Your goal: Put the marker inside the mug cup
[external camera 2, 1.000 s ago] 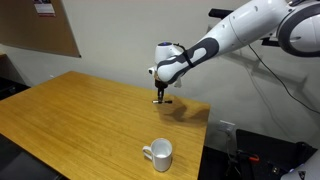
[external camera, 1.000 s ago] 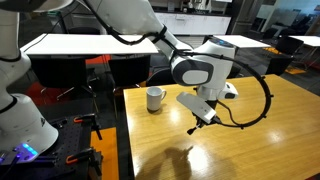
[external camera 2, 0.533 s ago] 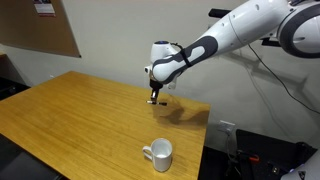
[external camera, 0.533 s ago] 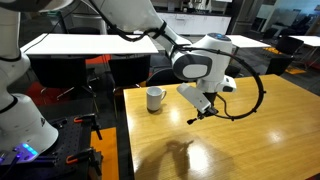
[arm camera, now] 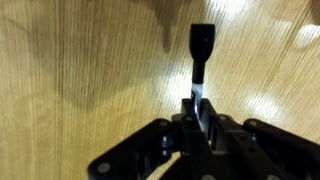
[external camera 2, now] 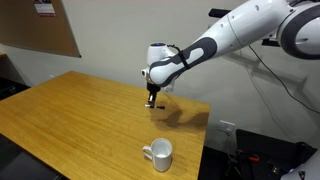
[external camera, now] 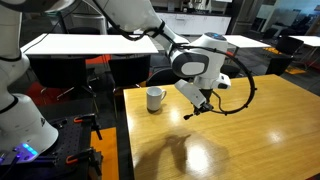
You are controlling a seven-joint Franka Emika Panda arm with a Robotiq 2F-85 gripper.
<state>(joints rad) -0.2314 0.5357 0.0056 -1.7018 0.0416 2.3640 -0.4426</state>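
Wrist view best shows tool (arm camera: 200,112) clamping marker (arm camera: 201,52).

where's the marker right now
The marker is clamped in the tool in the wrist view, above the table; the mug cup stands apart from it in an exterior view.

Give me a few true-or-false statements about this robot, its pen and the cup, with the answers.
1. The gripper is clamped on the marker. True.
2. The marker is already inside the mug cup. False: the gripper holds it above the table, away from the mug cup.
3. The mug cup stands upright on the wooden table. True.
4. The mug cup is red. False: it is white.
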